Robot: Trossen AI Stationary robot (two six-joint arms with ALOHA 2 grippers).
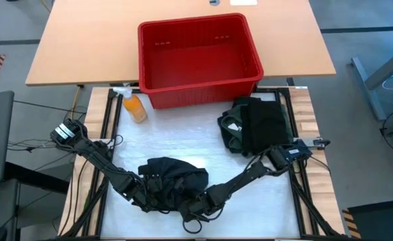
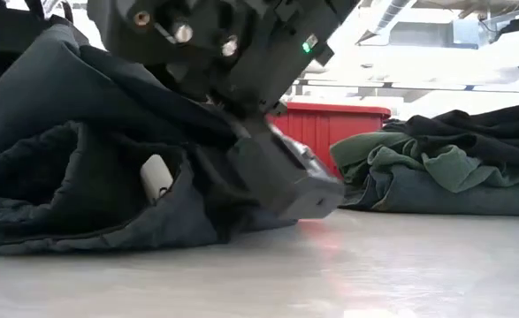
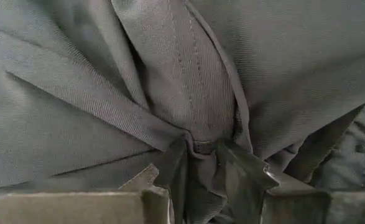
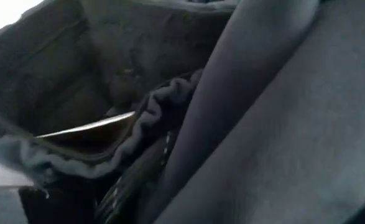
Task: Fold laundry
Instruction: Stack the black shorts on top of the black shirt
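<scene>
A crumpled dark garment (image 1: 173, 175) lies heaped on the white table top near the front edge. In the low view it fills the left side (image 2: 73, 177), with a white tag showing in a fold. My left gripper (image 1: 144, 195) is at its left edge, shut on the cloth (image 3: 201, 180). My right gripper (image 1: 197, 209) stands low at the heap's near right side (image 2: 286, 181). Its fingers are open, and dark cloth fills its wrist view (image 4: 263, 124). A folded pile of dark green and black laundry (image 1: 256, 124) rests flat at the right. My left gripper pinches a bunched fold of the garment (image 3: 202, 148) between its two fingers (image 3: 244, 177), with several layers gathered together. The fingers slant steeply down from above. Creases fan out taut from the pinch, and the rest of the garment lies on the table. My right gripper is right against the heap, but I cannot tell whether it touches the cloth.
A red plastic bin (image 1: 196, 23) stands at the far middle and shows behind the heap in the low view (image 2: 339, 119). An orange spray bottle (image 1: 134, 106) stands at the far left. Bare white table top (image 1: 176, 137) stretches between the heap, the bin and the folded pile (image 2: 445, 163).
</scene>
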